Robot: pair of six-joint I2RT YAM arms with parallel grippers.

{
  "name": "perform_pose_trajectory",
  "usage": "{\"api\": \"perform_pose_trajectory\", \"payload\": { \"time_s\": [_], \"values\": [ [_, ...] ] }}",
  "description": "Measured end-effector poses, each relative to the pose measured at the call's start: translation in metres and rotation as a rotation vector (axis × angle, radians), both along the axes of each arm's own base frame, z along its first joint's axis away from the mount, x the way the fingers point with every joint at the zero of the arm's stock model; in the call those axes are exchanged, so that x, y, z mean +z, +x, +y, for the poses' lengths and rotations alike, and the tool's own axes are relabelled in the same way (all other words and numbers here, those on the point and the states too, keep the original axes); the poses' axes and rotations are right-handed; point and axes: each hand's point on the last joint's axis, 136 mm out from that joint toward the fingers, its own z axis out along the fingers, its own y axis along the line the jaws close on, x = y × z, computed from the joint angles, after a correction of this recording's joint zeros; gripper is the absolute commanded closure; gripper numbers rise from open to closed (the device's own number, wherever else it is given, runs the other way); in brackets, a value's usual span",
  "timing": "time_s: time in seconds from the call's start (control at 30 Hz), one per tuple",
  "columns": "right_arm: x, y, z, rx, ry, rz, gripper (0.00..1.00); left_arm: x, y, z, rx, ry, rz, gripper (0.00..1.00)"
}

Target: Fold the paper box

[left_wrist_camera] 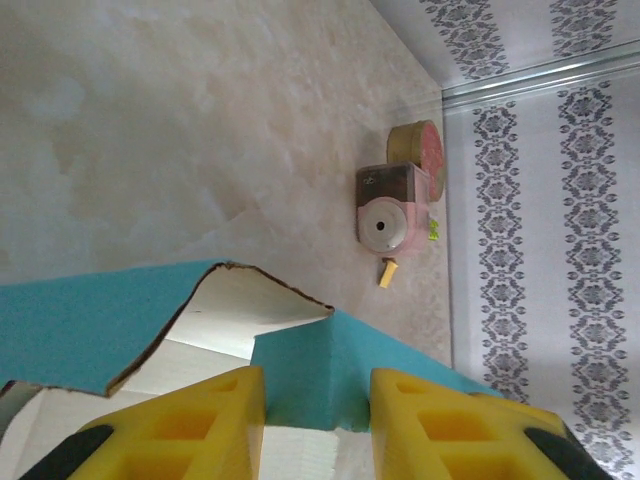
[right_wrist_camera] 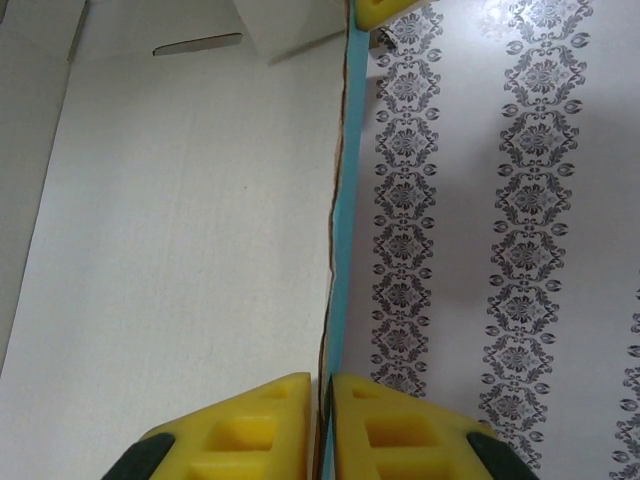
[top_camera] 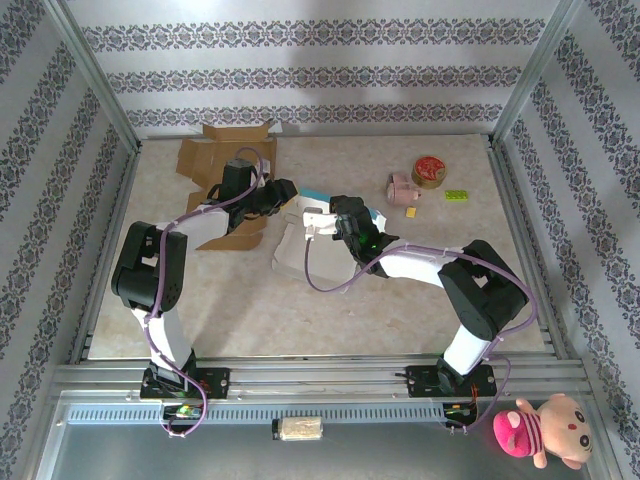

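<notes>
Teal-and-white paper box (top_camera: 292,250): middle of table (top_camera: 400,300), between the 2 grippers.
Left gripper (left_wrist_camera: 318,390): part open, teal flap (left_wrist_camera: 305,355) between its fingers, not pinched.
Right gripper (right_wrist_camera: 322,390): clamped on a box panel's edge.

Left arm (top_camera: 150,270): elbow raised at frame left, forearm reaching toward upper centre.
Left gripper (left_wrist_camera: 318,395): jaws parted.
Right arm (top_camera: 480,290): elbow at right, forearm reaching toward centre.
Right gripper (right_wrist_camera: 322,390): pinched on paper box (right_wrist_camera: 200,250) edge.
</notes>
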Motion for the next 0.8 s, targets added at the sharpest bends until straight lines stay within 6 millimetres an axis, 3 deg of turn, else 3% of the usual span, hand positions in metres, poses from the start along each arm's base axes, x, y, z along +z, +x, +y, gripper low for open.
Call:
{"api": "perform_pose_trajectory", "payload": {
  "time_s": [0.13,0.23,0.53,0.6,0.8],
  "values": [
    [0.002,0.002,0.000,-0.005,-0.004,-0.017,0.84,0.000,0.002,0.005,0.008,0.046,-0.034,0.65],
    [-0.002,0.003,-0.001,-0.009,-0.012,-0.015,0.84,-0.001,0.003,0.007,0.009,0.074,-0.050,0.56],
    [-0.010,0.007,0.001,-0.009,-0.022,-0.020,0.86,-0.005,-0.001,0.013,0.006,0.131,-0.063,0.55],
    [-0.010,0.008,0.001,-0.012,-0.023,-0.027,0.86,-0.005,-0.003,0.015,0.007,0.143,-0.066,0.50],
    [-0.009,0.010,0.001,-0.019,-0.024,-0.041,0.86,0.014,-0.025,0.030,0.029,0.211,-0.132,0.45]
  ]
}}
